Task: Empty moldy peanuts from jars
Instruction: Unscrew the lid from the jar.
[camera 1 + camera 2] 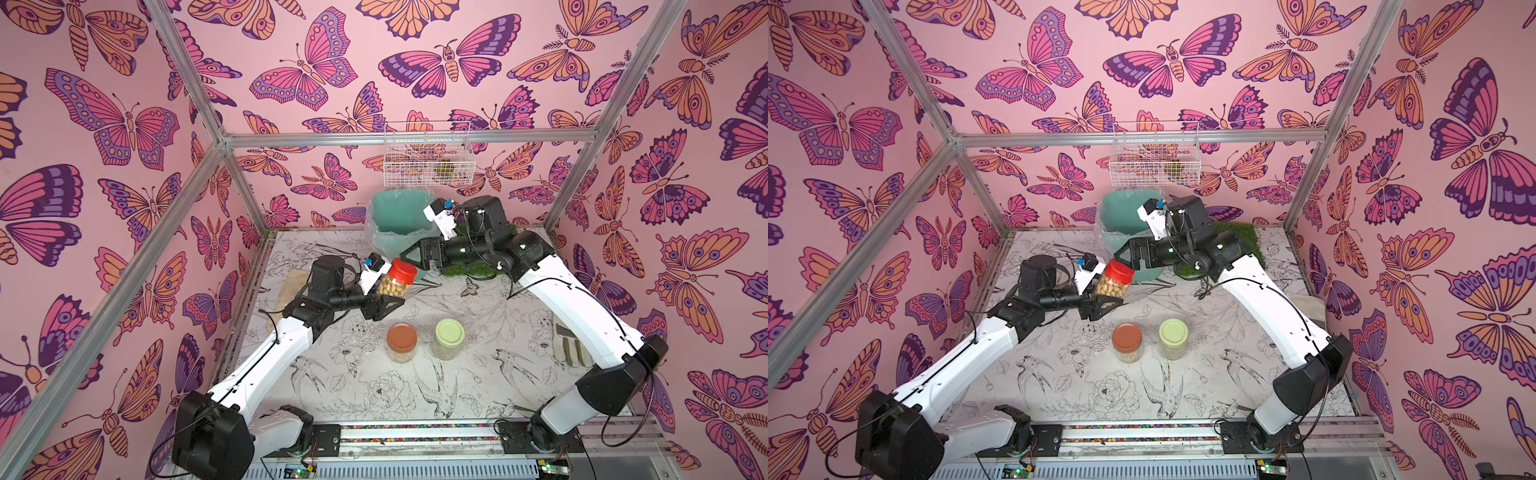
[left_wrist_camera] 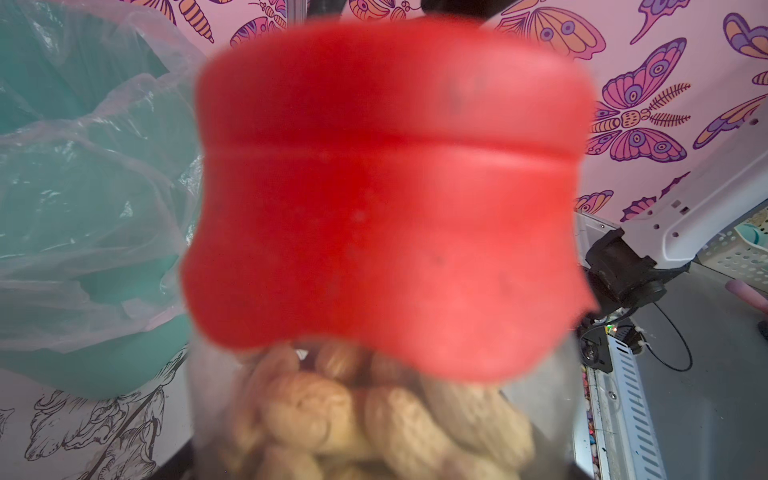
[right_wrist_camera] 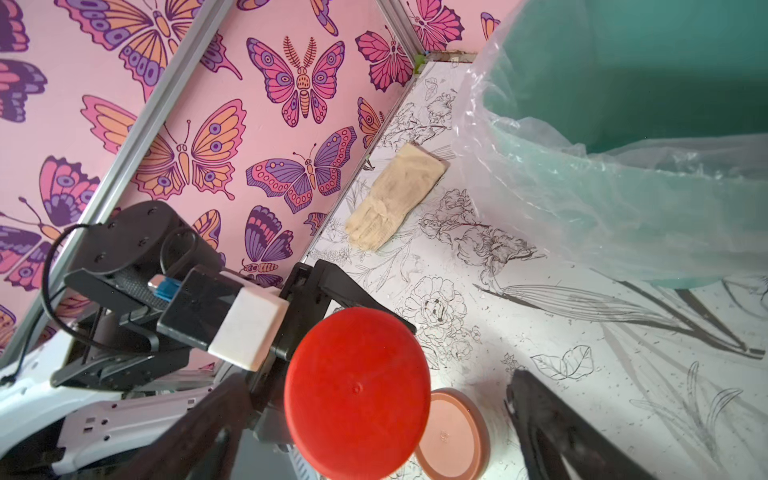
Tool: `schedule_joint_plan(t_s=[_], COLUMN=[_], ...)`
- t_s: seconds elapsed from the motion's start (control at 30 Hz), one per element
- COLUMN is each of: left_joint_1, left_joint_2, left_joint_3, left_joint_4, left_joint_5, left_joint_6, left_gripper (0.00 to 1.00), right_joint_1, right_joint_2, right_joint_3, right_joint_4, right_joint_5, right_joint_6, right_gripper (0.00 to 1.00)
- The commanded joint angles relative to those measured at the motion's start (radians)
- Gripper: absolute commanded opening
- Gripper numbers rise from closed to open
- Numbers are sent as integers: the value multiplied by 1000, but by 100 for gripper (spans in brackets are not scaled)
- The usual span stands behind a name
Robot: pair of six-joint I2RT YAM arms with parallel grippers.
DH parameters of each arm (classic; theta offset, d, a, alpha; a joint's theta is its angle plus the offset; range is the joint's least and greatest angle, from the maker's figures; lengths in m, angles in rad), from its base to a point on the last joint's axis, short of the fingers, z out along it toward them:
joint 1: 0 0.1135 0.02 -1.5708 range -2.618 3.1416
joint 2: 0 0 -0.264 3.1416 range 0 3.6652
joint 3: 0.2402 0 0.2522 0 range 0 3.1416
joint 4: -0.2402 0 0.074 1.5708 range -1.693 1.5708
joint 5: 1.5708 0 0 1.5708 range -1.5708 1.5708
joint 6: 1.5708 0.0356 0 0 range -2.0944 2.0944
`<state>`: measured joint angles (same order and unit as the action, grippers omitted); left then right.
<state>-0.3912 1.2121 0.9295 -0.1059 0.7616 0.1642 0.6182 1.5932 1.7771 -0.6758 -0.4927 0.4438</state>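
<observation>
In both top views the left claw (image 1: 387,298) is clamped on the red-lidded jar (image 1: 394,284), holding it tilted above the tabletop (image 1: 478,374) with moldy peanuts (image 1: 390,289) inside. The right claw (image 1: 409,253) stands wide open just beside the red lid (image 1: 402,271), in front of the teal bin (image 1: 395,210). The brown-lidded jar (image 1: 402,343) and green-lidded jar (image 1: 449,338) stand upright on the tabletop, lids on.

In the left wrist view the red lid (image 2: 386,187) fills the picture, blurred, with the peanuts packed behind the clear wall.

In the right wrist view the lid's top faces the camera between the spread fingers (image 3: 548,428), and a glove (image 3: 395,195) lies by the wall.
</observation>
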Motion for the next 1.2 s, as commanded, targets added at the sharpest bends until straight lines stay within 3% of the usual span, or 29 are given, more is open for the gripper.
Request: schedule_joint_plan(t_s=[0.0,0.17,0.9,1.17], left_joint_1=[5,5,5,5], left_joint_2=[-29,-34,-23,-22], left_joint_3=[-12,-19,-18,-20], left_joint_4=[10,11,10,10], left_joint_5=[2,-1,-2,-4], left_joint_6=[5,3,4,5], left_gripper=[0,0,0,0], right_joint_1=[27,33,72,74], right_joint_2=[-6,6,72,89], right_joint_3=[3,9,58,75], right_joint_4=[-24,-60,-84,-122], right_joint_5=[58,103,40,56], right_joint_6=[102,124,86,65], right_gripper=[99,99,96,85])
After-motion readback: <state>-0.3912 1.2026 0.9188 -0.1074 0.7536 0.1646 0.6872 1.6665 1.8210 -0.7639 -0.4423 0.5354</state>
